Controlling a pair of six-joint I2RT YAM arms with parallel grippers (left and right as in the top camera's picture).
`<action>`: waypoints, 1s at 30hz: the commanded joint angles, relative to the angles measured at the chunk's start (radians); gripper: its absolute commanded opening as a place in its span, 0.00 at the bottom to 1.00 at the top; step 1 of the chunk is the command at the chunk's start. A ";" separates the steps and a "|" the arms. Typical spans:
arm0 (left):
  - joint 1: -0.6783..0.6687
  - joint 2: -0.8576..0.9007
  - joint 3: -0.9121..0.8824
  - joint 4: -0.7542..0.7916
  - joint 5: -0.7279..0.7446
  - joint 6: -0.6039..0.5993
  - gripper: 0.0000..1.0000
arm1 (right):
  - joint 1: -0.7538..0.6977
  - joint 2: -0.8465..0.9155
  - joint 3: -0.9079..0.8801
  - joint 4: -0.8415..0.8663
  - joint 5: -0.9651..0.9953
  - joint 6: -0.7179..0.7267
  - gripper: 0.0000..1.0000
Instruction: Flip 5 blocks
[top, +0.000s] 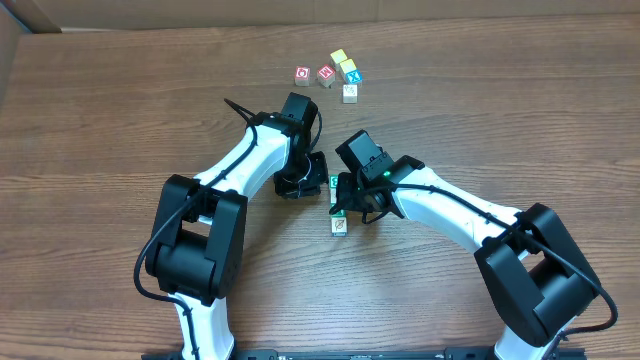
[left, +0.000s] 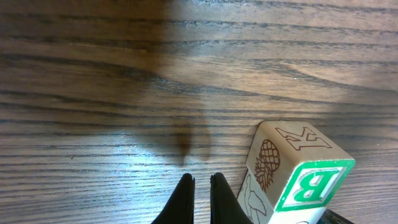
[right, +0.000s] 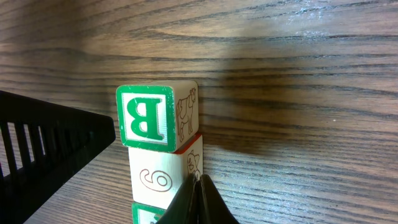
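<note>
A short row of blocks lies between my two grippers: a green B block (right: 149, 118), a block with an orange 6 (right: 158, 177) and a green-edged one (right: 144, 215) cut off by the frame. From overhead the row runs from a green block (top: 334, 182) to a pale one (top: 340, 227). My right gripper (right: 198, 190) is shut and empty, its tips against the side of the 6 block. Just left of the pineapple-printed B block (left: 278, 155), my left gripper (left: 200, 186) is shut with nothing in it. Several more blocks (top: 338, 75) cluster at the far side.
The far cluster includes two red-faced cubes (top: 302, 75), a yellow one (top: 339, 58), a teal one (top: 350, 73) and a pale one (top: 350, 93). Bare wood table (top: 500, 100) stretches right and left. The left gripper's black body (right: 43, 143) fills the right wrist view's left side.
</note>
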 joint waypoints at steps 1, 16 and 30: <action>-0.007 0.013 -0.007 0.001 0.013 -0.007 0.04 | 0.005 0.000 -0.007 0.006 -0.010 -0.016 0.04; -0.007 0.013 -0.007 0.004 0.013 -0.007 0.04 | 0.005 0.000 -0.007 0.018 -0.031 -0.037 0.04; -0.045 0.013 -0.007 -0.011 0.096 -0.006 0.04 | 0.003 0.000 -0.007 -0.004 0.011 -0.036 0.04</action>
